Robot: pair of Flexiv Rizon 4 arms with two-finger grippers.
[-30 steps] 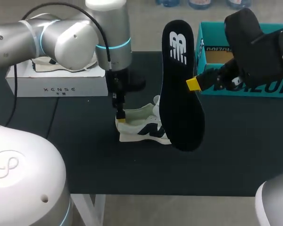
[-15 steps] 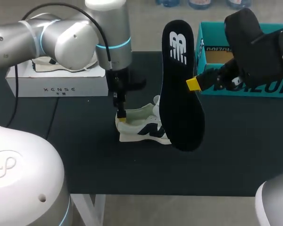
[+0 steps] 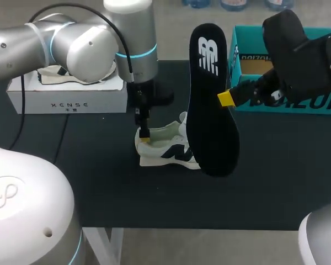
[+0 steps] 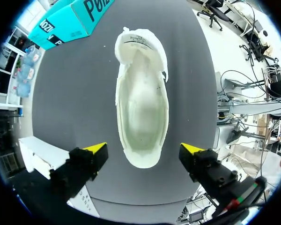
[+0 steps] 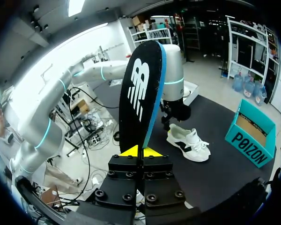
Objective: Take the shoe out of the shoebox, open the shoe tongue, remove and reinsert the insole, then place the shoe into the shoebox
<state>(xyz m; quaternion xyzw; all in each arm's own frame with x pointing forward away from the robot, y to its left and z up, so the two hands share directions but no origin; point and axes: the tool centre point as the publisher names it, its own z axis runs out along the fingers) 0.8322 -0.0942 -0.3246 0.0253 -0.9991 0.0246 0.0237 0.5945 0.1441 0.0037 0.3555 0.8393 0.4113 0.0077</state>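
Left pincer [image 4: 143,150] has nudged sideways, spread above the heel of the shoe [image 4: 140,103]; right pincer [image 5: 140,151] pinches the insole [image 3: 209,99] — reinsertion, probably toe-first, comes next.

I count one white shoe [image 3: 163,146] on the table [image 3: 99,187], one black insole [image 3: 209,99], and two boxes: one teal shoebox [image 3: 245,55], one white box [image 3: 66,102]. I have two grippers in play, the left gripper [image 3: 144,137] and the right gripper [image 3: 225,98].
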